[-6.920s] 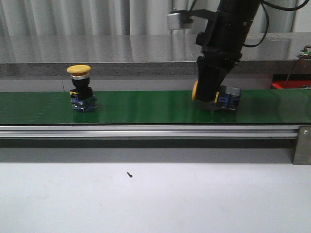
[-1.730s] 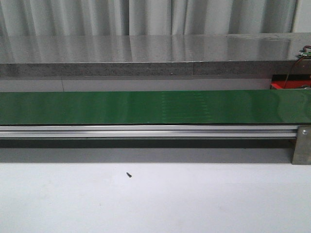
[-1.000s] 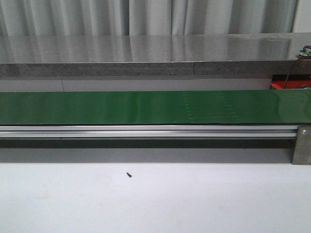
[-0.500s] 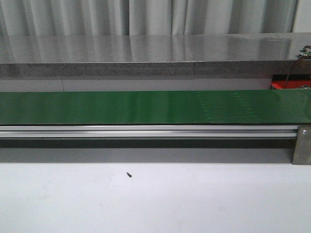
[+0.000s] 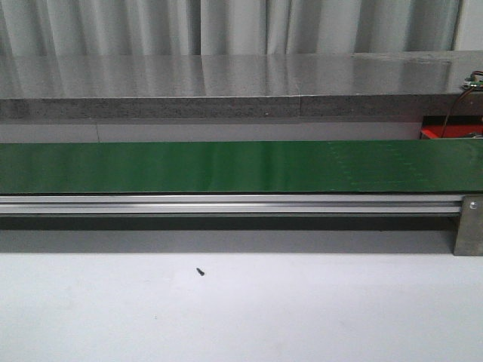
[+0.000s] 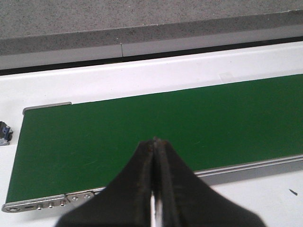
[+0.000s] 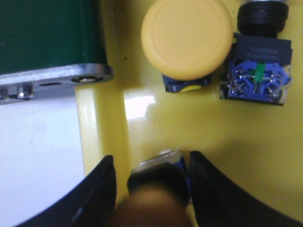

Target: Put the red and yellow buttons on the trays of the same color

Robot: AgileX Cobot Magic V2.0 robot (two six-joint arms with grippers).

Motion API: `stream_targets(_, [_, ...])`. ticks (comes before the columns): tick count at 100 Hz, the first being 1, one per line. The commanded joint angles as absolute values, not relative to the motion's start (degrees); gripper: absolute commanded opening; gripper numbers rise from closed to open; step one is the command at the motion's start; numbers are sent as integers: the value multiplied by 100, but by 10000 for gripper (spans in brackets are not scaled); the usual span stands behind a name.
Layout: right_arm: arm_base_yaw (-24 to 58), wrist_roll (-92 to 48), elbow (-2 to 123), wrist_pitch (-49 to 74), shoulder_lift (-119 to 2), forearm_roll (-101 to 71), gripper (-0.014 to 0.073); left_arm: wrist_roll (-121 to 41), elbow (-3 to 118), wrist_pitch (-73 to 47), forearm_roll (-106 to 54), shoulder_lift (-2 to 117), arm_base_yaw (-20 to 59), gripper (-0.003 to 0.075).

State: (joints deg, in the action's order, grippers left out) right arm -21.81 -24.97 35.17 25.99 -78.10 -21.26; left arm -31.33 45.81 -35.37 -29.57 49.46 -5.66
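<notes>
- over the yellow tray (image 7: 156, 127), right gripper (image 7: 154, 182) with its two dark fingers (image 7: 97, 189) spread apart, a blurred button (image 7: 158, 177) sitting between them; cannot tell whether the pads actually press on it.
- just beyond that, on the same tray floor, a yellow-capped button (image 7: 187, 38) seen cap-first, blue base peeking from under the cap.
- right beside it, touching or nearly so, a second button (image 7: 258, 68) lying on its side, black collar and blue terminal block with a green strip showing.
- along the tray's raised rim, the metal end of the green conveyor belt (image 7: 47, 33), with white table (image 7: 38, 156) below it.
- above the far end of the belt (image 6: 156, 127), left gripper (image 6: 154, 146) pinched fully together, fingertips meeting, nothing between them.
- past the belt's end plate, at the picture's edge, a small blue-and-grey object (image 6: 4, 133) on the white surface, too cropped to name.
- in the front view, only the bare green belt (image 5: 226, 166), its aluminium rail (image 5: 226, 204), a small dark speck (image 5: 201, 271) on the table and, behind the belt at the right edge, part of a red tray with parts and a cable; neither arm visible there.
</notes>
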Motion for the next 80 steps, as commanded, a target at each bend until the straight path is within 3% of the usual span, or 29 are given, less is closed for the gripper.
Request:
stream_targets(1, [-2208, -2575, 3630, 2404, -7701, -2235, 427, -3127, 4744, -3179, -3146, 4899, -513, -20])
stream_targets(14, [-2208, -2565, 3662, 2416, -7701, -2297, 479, -3127, 4744, -3179, -3146, 4899, -513, -20])
stream_targets(59, [-2165, -2565, 4209, 3172, -7048, -2445, 481, -3127, 4744, -3179, -3146, 4899, -513, -20])
stream_targets(80, [-1475, -2589, 4708, 3555, -6740, -2557, 463, -3127, 4744, -3179, -3146, 4899, -513, -20])
